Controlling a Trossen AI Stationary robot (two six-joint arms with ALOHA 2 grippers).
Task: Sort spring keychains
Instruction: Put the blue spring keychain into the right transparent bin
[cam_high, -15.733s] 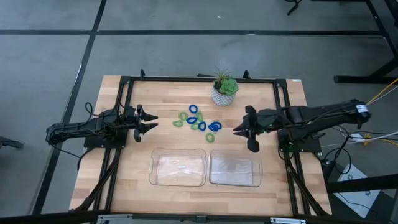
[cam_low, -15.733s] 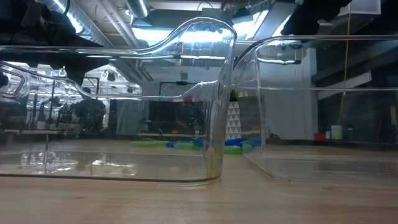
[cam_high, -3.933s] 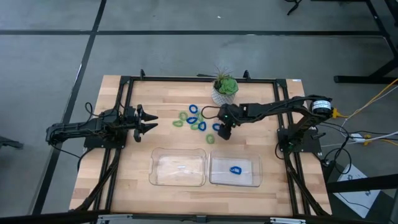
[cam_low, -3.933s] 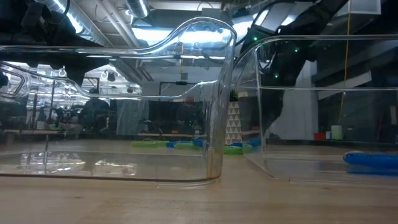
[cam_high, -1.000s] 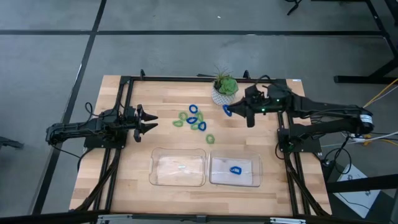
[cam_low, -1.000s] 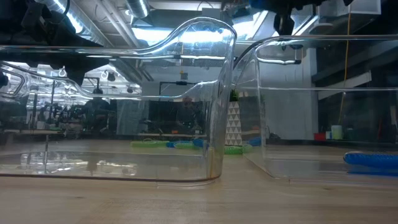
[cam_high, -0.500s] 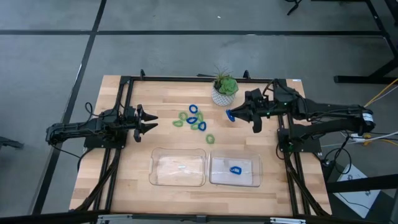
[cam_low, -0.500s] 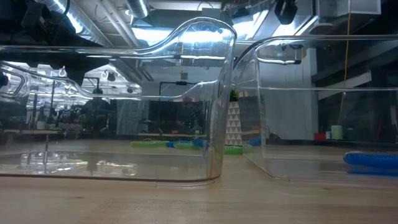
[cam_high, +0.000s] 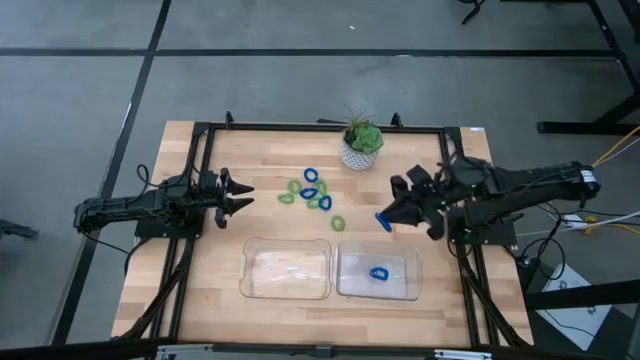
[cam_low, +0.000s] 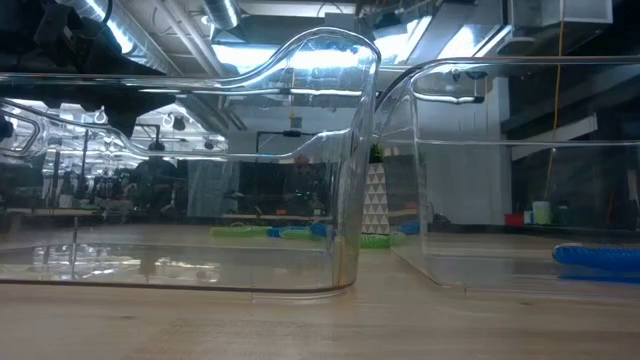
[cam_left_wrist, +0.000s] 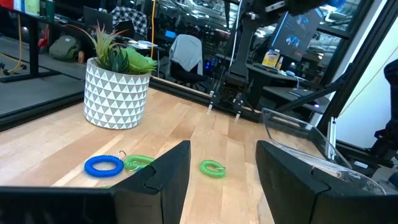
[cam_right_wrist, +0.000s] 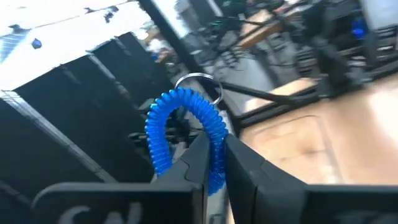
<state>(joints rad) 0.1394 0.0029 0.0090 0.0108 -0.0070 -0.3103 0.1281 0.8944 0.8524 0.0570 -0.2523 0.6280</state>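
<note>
The right gripper (cam_high: 384, 220), clenched on a blue spring keychain (cam_right_wrist: 186, 127), has moved from beside the potted plant (cam_high: 361, 145) toward the right tray (cam_high: 378, 290) (one blue already inside); left gripper (cam_high: 246, 196) stays open.

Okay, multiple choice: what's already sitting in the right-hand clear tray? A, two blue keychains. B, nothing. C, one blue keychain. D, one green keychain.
C: the high view shows a single blue keychain lying in the right-hand clear tray; the second blue keychain is pinched in the right gripper, short of the tray.
</note>
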